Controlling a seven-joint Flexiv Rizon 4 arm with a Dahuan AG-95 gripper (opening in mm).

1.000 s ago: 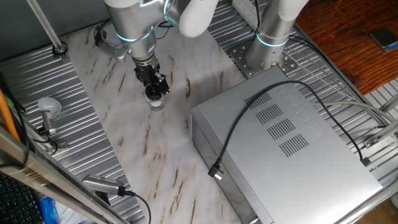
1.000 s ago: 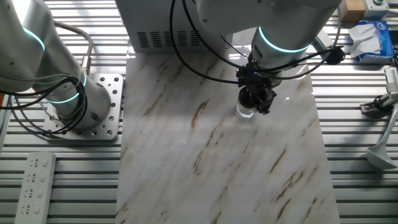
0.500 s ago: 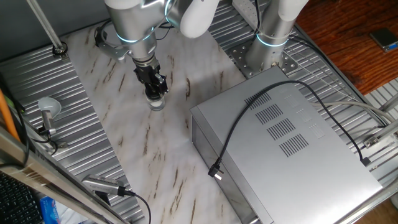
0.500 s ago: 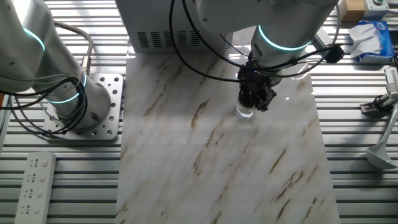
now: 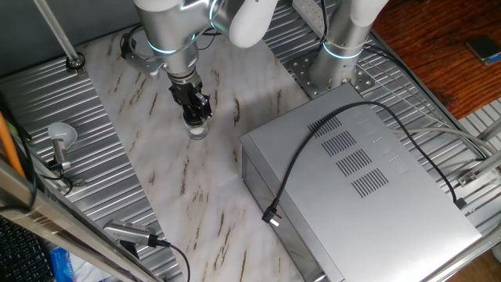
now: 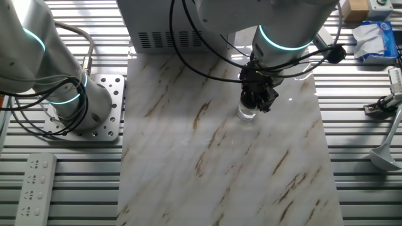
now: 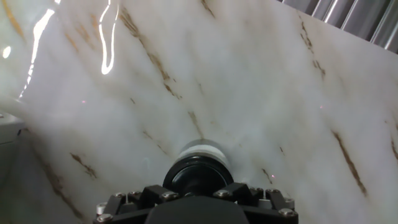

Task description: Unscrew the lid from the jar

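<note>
The tiny clear jar stands upright on the marble slab. It also shows in the other fixed view. My gripper comes straight down on it, its black fingers closed around the dark lid, which they mostly hide in both fixed views. In the hand view the dark round lid sits just ahead of my gripper, with the jar's clear body below it.
A large grey metal box with a black cable stands right of the jar. A grey ladle is at the left. A second arm's base stands beside the slab.
My fingers have closed further around the lid. The jar stays in the same place.
</note>
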